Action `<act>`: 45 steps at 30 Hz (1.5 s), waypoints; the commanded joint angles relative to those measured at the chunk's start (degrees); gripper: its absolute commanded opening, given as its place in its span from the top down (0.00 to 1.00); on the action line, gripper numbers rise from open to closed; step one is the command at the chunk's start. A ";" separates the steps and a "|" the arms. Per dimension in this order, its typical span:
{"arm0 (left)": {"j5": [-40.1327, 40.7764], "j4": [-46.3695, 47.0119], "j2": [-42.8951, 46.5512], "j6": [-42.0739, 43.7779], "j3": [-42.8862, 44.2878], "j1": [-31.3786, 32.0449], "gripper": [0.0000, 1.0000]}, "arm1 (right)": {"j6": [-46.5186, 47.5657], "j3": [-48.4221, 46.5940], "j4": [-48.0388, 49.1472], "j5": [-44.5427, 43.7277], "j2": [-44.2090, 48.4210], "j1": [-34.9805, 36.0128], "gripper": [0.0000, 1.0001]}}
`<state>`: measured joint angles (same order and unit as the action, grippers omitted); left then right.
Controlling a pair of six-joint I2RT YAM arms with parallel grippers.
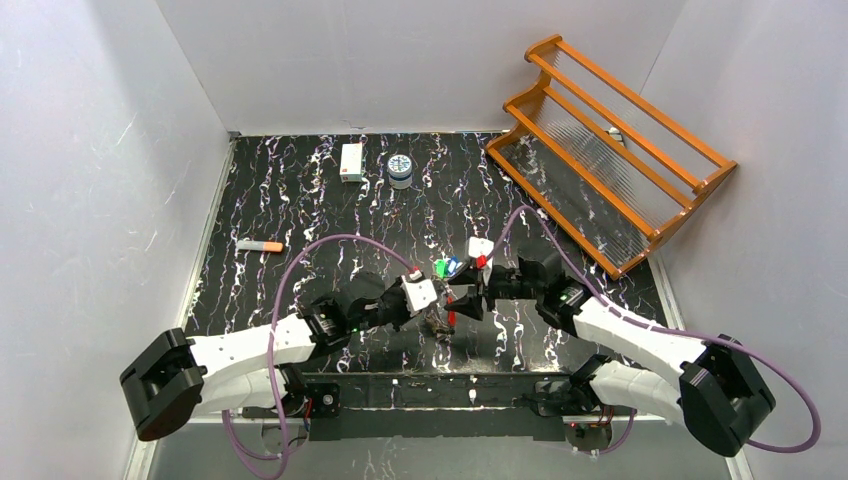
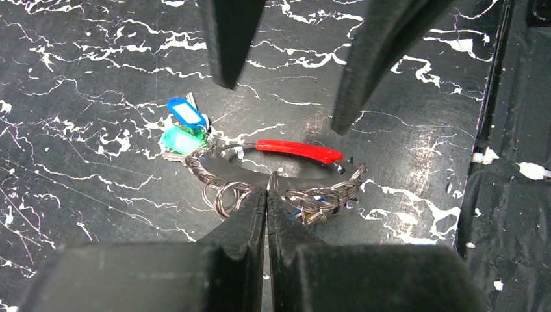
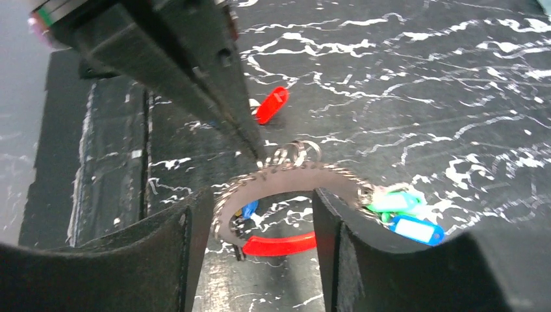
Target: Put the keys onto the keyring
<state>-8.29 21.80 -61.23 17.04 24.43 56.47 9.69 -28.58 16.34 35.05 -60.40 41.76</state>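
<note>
The keyring (image 2: 286, 170) is a wide dark ring with a red segment (image 2: 299, 151), hung with several small silver split rings. It is held up above the black marbled table between both grippers and also shows in the right wrist view (image 3: 292, 177). Blue (image 2: 185, 114) and green (image 2: 180, 140) tagged keys hang at one side. A loose red tag (image 3: 271, 104) lies apart from it. My left gripper (image 2: 268, 192) is shut on a small split ring at the keyring's near edge. My right gripper (image 3: 260, 198) is open, its fingers (image 3: 328, 221) straddling the ring's band. Both meet at the table's middle (image 1: 455, 298).
An orange wooden rack (image 1: 610, 150) leans at the back right. A white box (image 1: 351, 161) and a small round tin (image 1: 401, 170) stand at the back. An orange-tipped marker (image 1: 260, 245) lies at the left. A black strip (image 1: 440, 392) runs along the near edge.
</note>
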 commanded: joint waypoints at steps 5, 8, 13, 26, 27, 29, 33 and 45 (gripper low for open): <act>-1.34 -2.23 1.96 1.51 2.61 0.25 1.00 | 8.13 3.36 10.41 12.57 -2.61 0.11 0.44; -1.73 -2.22 1.75 1.42 2.86 0.27 1.00 | 7.85 3.32 12.74 12.92 -4.91 0.16 0.48; -1.99 -2.27 1.86 1.17 3.00 0.27 1.00 | 7.60 1.96 14.42 12.14 -9.01 0.22 0.55; -3.03 -2.12 2.08 0.46 3.35 0.30 1.00 | 5.52 -0.47 19.15 12.28 -15.22 0.61 0.61; -3.12 -2.18 2.00 0.40 3.35 0.23 1.00 | 5.39 -0.67 19.31 12.43 -15.65 0.61 0.62; -3.22 -2.12 1.91 0.18 3.34 0.30 1.00 | 5.26 -1.21 19.34 12.97 -16.53 0.73 0.64; -3.33 -1.81 2.16 0.01 3.26 0.25 1.00 | 5.42 -1.96 18.80 13.34 -17.95 0.96 0.68; -2.50 -1.51 3.65 0.06 3.57 0.29 1.00 | 9.80 -5.01 11.07 13.95 -18.92 1.11 0.99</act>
<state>-9.67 18.50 -60.18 17.37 25.26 56.40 16.78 -29.71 29.95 48.51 -78.98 42.50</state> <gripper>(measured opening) 0.009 0.031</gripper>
